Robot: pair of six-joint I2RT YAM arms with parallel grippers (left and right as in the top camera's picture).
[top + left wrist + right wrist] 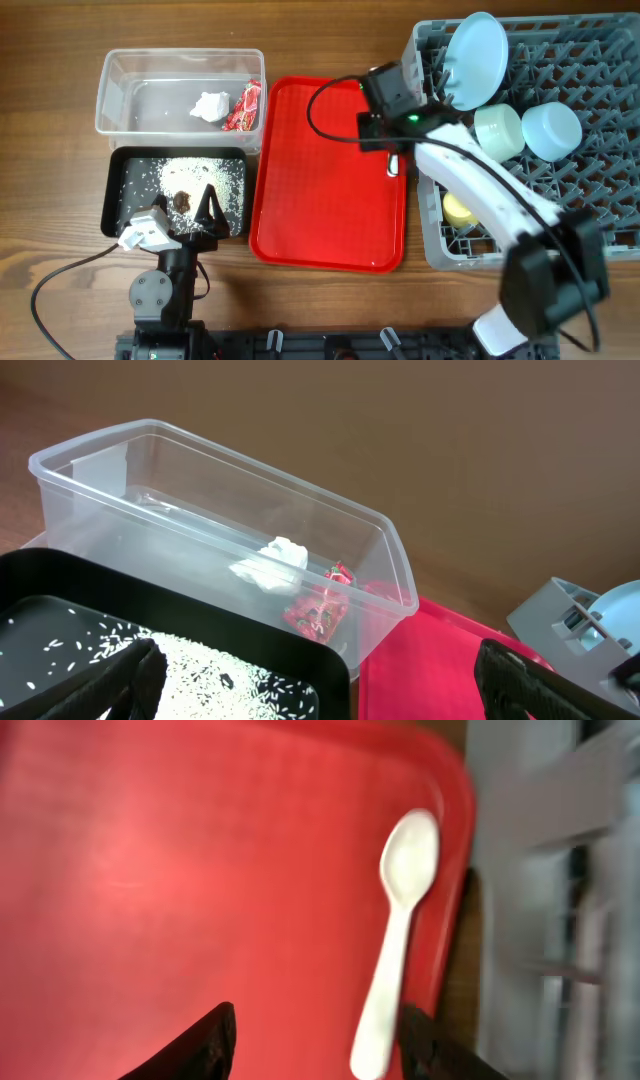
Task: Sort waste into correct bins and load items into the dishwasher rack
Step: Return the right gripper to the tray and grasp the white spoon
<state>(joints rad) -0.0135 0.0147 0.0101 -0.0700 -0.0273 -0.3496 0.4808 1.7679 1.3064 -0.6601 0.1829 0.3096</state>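
The clear tub (120,75) holds the white tissue (210,104) and the red sauce packet (241,106); both also show in the left wrist view, tissue (270,563) and packet (318,610). The black tray (118,200) holds rice crumbs and brown scraps (183,201). My left gripper (203,214) is open and empty over the tray's front (325,672). My right gripper (385,150) is open low over the red tray's right edge (318,1042). The white spoon (400,920) lies between its fingers, close to the right one. The grey rack (600,200) holds the pale blue plate (475,60), mint bowl (497,130), blue bowl (551,130) and yellow cup (458,208). The fork is out of view.
The flat red serving tray (320,190) lies between the bins and the rack, bare but for the spoon (393,166) at its right rim. My right arm reaches from the front right across the rack's left side. A black cable loops over the tray's top.
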